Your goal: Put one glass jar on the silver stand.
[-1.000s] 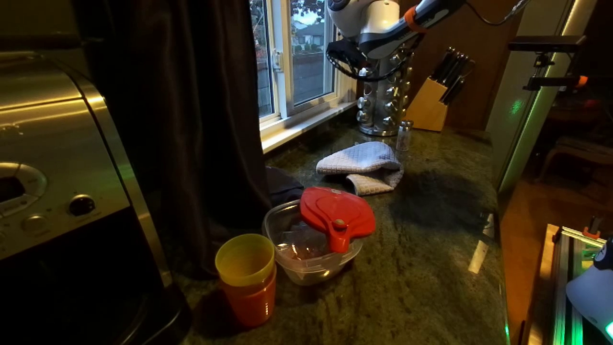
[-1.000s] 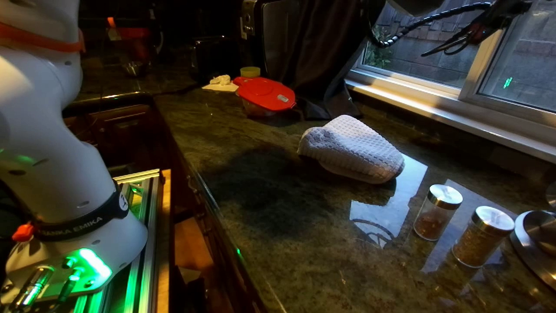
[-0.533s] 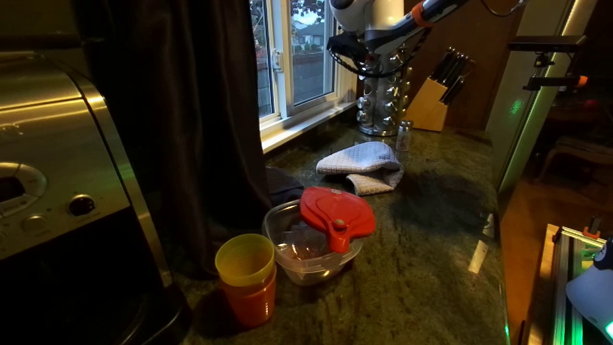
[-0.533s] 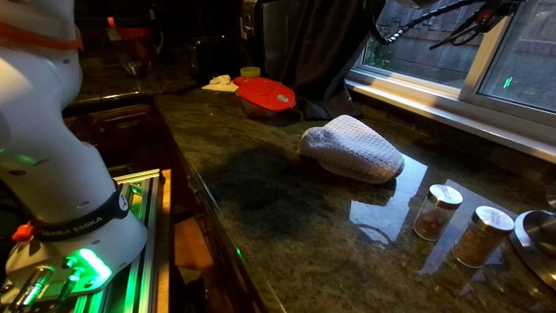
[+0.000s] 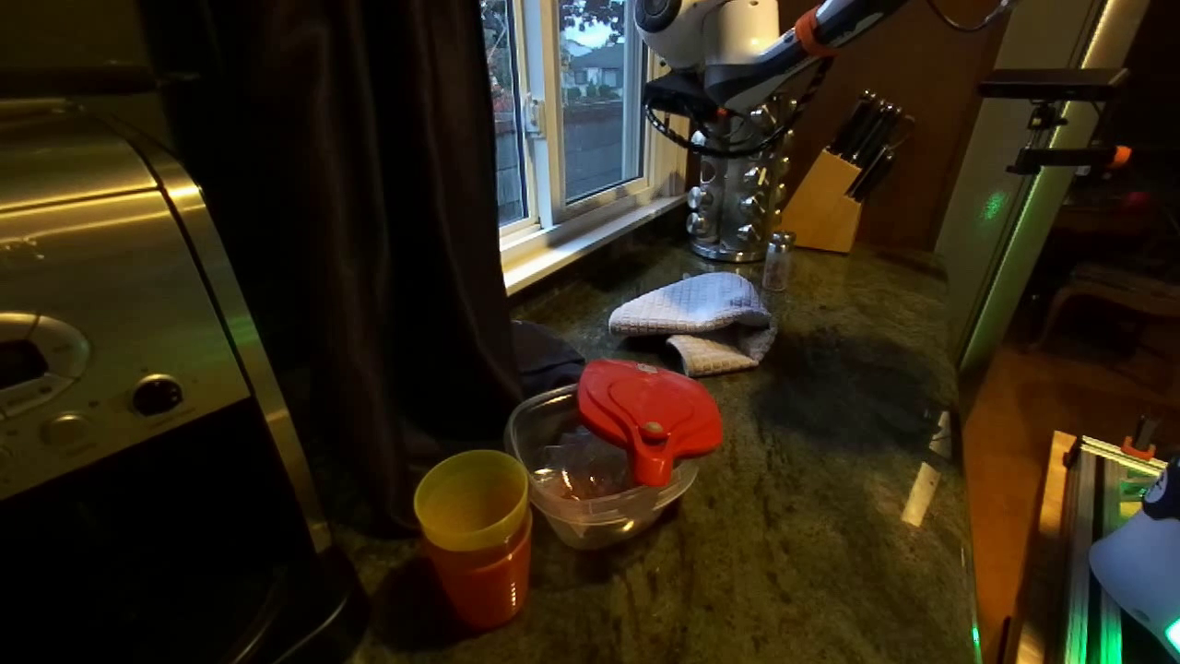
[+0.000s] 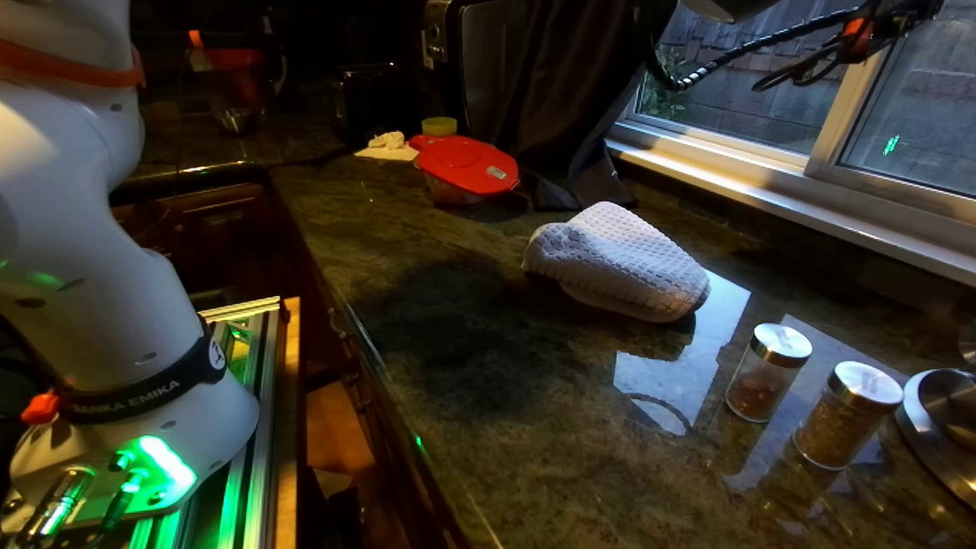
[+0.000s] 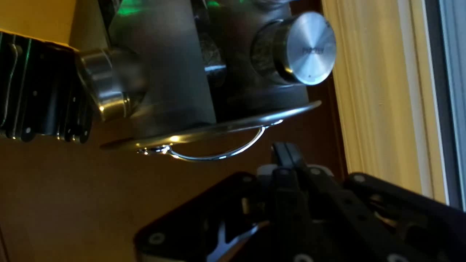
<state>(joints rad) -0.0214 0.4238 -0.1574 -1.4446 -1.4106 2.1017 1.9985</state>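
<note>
In an exterior view the robot arm [image 5: 737, 51] is bent above the silver stand [image 5: 735, 198] by the window [image 5: 599, 120], knife block [image 5: 819, 203] just beside it; one glass jar [image 5: 778, 266] stands upright on the counter [image 5: 811, 516], betw. the folded towel [image 5: 691, 309] & the block. The arm's tip is hard to make out there. In an exterior view I see two loose ones, the red-brown jar [image 6: 765, 377] & the tan jar [image 6: 845, 419], both upright & lidded, the tan one nearer the stand, nothing gripping either. In the wrist view the claw [image 7: 285, 146] is pressed together, pinching nothing, close by the handle [image 7: 214, 158] atop the stand but apart from it; a seated jar [image 7: 309, 49] shows its lid. Step in hand, IMO: prob. pre-grasp positioning, tho w/ jars already in the stand I can't be sure. Next move, I'd say: back off from the handle, spread the claw, come down over a loose jar, pinch it, lift, then line it up w/ any free slot.
</note>
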